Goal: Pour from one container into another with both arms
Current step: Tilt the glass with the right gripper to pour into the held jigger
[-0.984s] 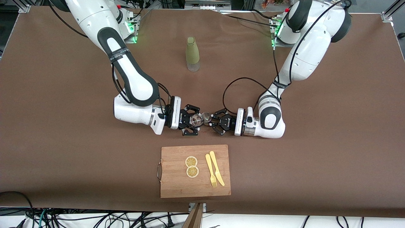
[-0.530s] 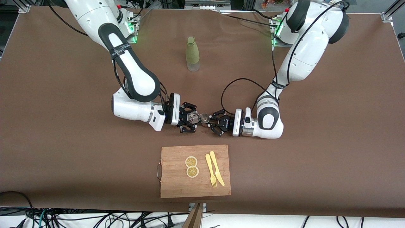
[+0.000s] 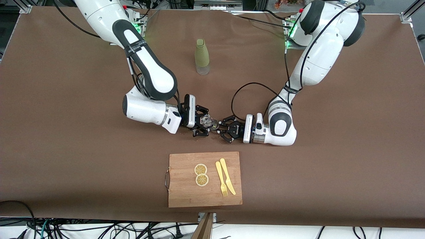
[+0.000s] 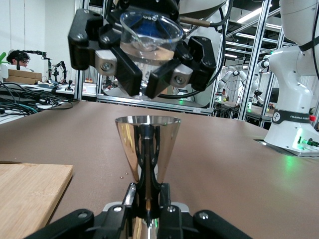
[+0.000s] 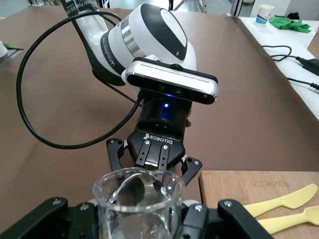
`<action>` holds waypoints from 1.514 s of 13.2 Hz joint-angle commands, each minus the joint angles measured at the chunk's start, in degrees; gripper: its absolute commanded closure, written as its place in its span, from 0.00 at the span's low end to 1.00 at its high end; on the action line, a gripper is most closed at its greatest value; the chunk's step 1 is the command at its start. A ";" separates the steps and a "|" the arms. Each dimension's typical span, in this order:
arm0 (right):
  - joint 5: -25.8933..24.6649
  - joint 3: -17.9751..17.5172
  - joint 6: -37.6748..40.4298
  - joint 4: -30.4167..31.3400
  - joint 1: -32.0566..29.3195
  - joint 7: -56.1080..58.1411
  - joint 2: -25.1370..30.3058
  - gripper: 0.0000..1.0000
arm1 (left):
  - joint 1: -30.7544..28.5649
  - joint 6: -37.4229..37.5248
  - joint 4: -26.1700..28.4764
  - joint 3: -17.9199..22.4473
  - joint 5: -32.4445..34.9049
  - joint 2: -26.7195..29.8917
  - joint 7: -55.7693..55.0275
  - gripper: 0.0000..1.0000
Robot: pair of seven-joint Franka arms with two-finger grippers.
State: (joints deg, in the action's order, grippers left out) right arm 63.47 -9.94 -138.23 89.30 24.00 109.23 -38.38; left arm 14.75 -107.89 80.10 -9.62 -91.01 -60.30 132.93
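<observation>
Nearest the front camera you have the cutting board with 2 lemon slices and a yellow fork and knife on it; none of these belong to the pour.

Farther up the bench, the 2 arms meet over its middle. Your left pincer is clamped on the waist of the steel jigger, which stands upright with its open cone facing up. Your right pincer is clamped on the clear glass cup, held above the jigger and tipped with its mouth toward the left pincer. In the left wrist view, the cup's lip sits over the jigger's rim.

I judge both pickups and the alignment done, and the tilt begun. You cannot see any stream or liquid, so whether anything has passed across is unclear. More tilt, then righting the cup, seems left.

Farthest off stands the olive-green bottle, untouched.
</observation>
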 commanded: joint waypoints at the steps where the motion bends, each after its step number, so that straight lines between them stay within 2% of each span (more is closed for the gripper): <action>1: -5.18 0.27 -0.73 1.93 0.43 -5.24 2.96 0.98 | 0.72 -1.18 -1.52 -0.04 -2.24 -0.88 1.45 1.00; 6: -8.88 0.27 -0.64 1.93 0.43 -7.88 3.40 0.98 | 0.72 -1.18 -1.52 -0.04 -2.24 -0.88 1.45 1.00; 9: -15.55 0.19 -0.64 1.49 0.52 -13.67 3.75 0.98 | 0.72 -1.18 -1.52 0.04 -2.24 -0.88 1.45 1.00; 10: -16.36 0.19 -0.55 1.31 0.69 -14.91 3.75 0.98 | 0.72 -1.18 -1.52 0.04 -2.24 -0.88 1.45 1.00; 20: -19.70 0.27 -0.73 0.96 2.01 -18.26 3.75 0.98 | 0.72 -1.71 -1.79 0.04 -2.24 -0.88 1.10 1.00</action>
State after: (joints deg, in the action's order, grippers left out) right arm 45.03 -9.96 -138.48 89.31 25.65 92.68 -36.17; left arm 14.79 -108.44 79.87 -9.62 -91.01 -60.35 132.93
